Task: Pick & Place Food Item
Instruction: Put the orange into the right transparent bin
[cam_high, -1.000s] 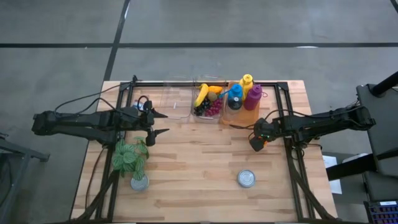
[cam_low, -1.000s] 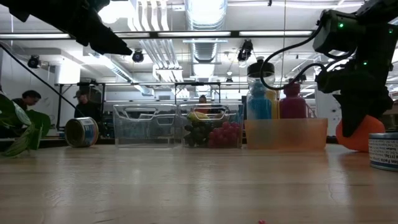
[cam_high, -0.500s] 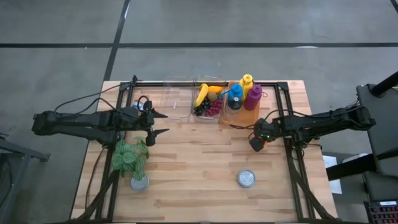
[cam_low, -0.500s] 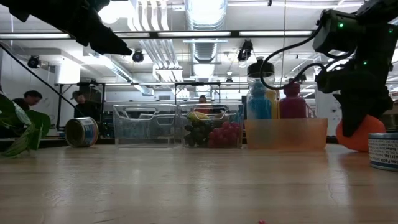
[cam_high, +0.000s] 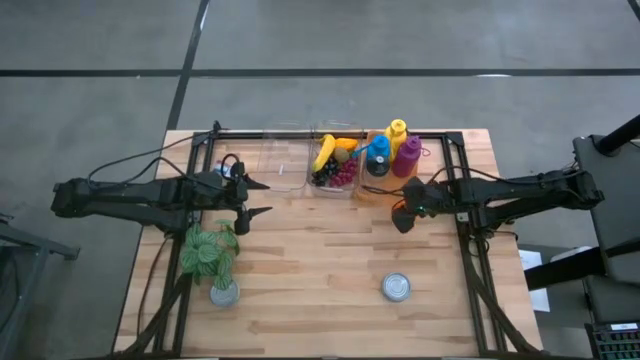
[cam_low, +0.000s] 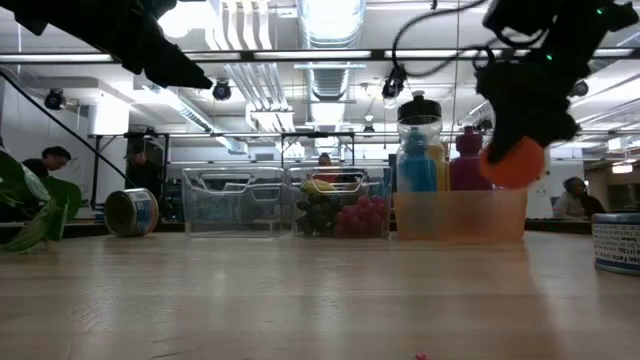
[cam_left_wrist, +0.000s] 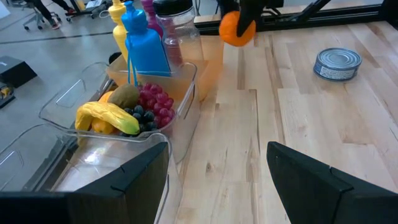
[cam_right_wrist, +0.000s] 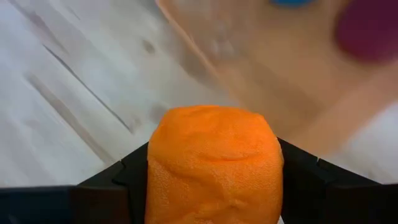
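The right gripper (cam_low: 518, 150) is closed around the round orange fruit with a dimpled skin (cam_right_wrist: 214, 165). In the low view the fruit hangs in the upper right of the frame, clear of the wooden table (cam_low: 300, 300), in front of the orange translucent bin (cam_low: 460, 215) that holds the drink bottles. In the high view this gripper (cam_high: 401, 217) sits right of centre, just below that bin.

So the picking part looks done: the fruit is gripped and lifted. The placing part is left. The clear plastic tray with a banana, grapes and other fruit (cam_left_wrist: 134, 112) stands beside the bin and seems the probable target, but I cannot be sure of this.

The left gripper (cam_left_wrist: 217, 180) waits at the left of the high view, above the small green plant (cam_high: 208, 252). Its fingers stand wide apart and hold nothing.

Several things are hard to see. In the right wrist view the fruit fills the centre and hides the gripper's fingertips, and the bin behind it is blurred. In the high view the fruit itself is almost hidden under the gripper. The silver tin can (cam_high: 397, 288) lies well apart, at the lower centre right.
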